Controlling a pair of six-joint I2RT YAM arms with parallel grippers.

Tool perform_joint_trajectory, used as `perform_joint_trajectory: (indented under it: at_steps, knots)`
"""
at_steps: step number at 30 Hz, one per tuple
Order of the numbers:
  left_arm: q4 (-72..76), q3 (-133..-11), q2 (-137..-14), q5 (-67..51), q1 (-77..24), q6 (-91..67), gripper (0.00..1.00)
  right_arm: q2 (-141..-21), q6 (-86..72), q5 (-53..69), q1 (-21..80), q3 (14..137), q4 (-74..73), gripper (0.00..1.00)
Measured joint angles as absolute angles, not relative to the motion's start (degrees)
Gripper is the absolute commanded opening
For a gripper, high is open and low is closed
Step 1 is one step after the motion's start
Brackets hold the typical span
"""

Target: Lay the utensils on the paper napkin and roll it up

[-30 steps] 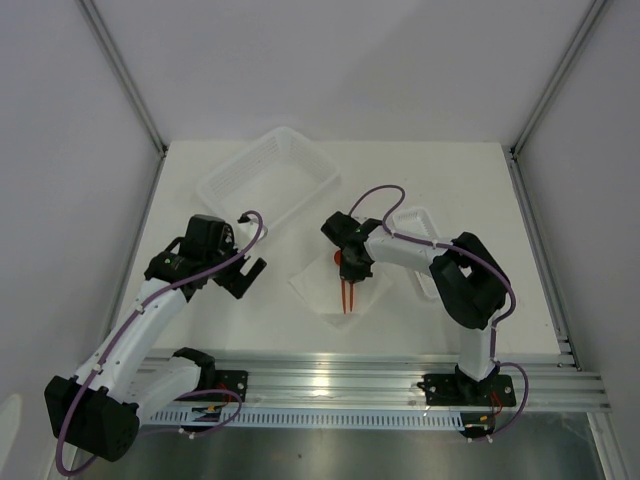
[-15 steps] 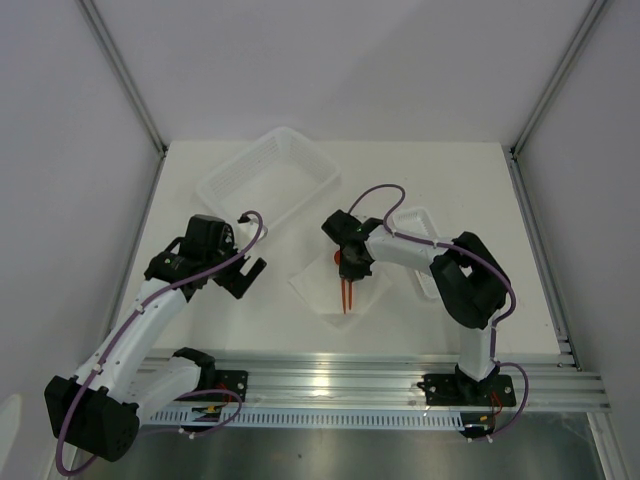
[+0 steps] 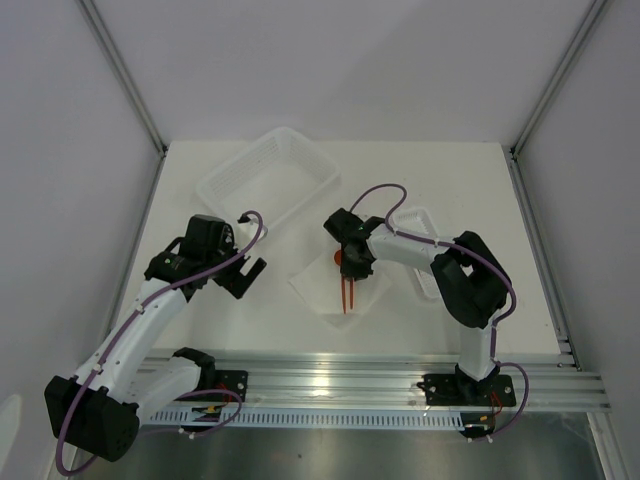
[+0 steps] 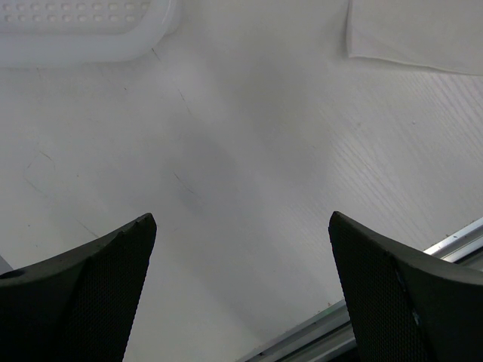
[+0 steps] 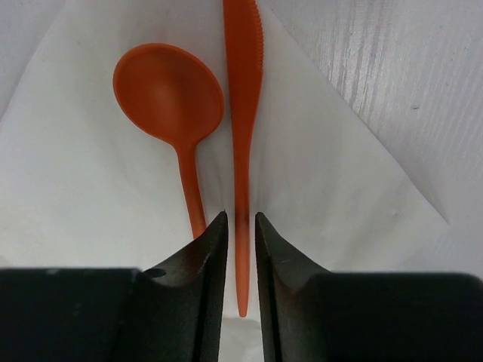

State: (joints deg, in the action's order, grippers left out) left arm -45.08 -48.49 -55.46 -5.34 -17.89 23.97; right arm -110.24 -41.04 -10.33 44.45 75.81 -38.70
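One hand, the left hand (image 3: 247,274), hangs over bare counter (image 4: 249,136) well left of the napkin (image 3: 314,290), jaws spread wide and holding nothing, just as a second ago; a corner of the basket (image 4: 83,34) shows at the upper left of its wrist view and a corner of the napkin at the upper right; it has no part in this step.

At the middle of the counter the napkin lies flat with two utensils on it; the spoon (image 5: 169,89) sits on the left and the knife (image 5: 244,105) just beside it on the right, nearly parallel and, as far as the wrist view shows, not touching.

The change is at the right hand (image 5: 241,226); a second ago it was clenched, and now its jaws stand a little apart, the knife's handle running between them with a sliver of white on either side; so the knife reads as released onto the napkin rather than gripped; the arm itself has barely shifted in the top view.

I judge the second piece placed; the hand must next lift clear without dragging handle or paper. Farther right, the tray (image 3: 421,222) is mostly hidden behind the right arm; whether another utensil waits there I cannot tell; if none, rolling follows.
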Motion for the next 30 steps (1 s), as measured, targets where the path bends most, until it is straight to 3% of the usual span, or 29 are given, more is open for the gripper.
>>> perform_joint_trajectory:
  at_steps: [11,18,25,30]
  knots:
    - [-45.08,-48.49,-55.48,-5.34,-17.89,23.97,0.99,-109.67,-40.91,-10.31,44.36,75.81,-39.22,0.22]
    - [-45.08,-48.49,-55.48,-5.34,-17.89,23.97,0.99,-102.5,-40.07,-10.94,41.8,75.72,-39.68,0.22]
    - [-45.08,-48.49,-55.48,-5.37,-17.89,23.97,0.99,-92.77,-31.57,-9.5,27.33,75.72,-39.33,0.21]
    - [-45.04,-48.49,-55.48,-5.3,-17.89,23.97,1.0,-94.26,-24.77,-8.05,13.1,75.81,-39.7,0.18]
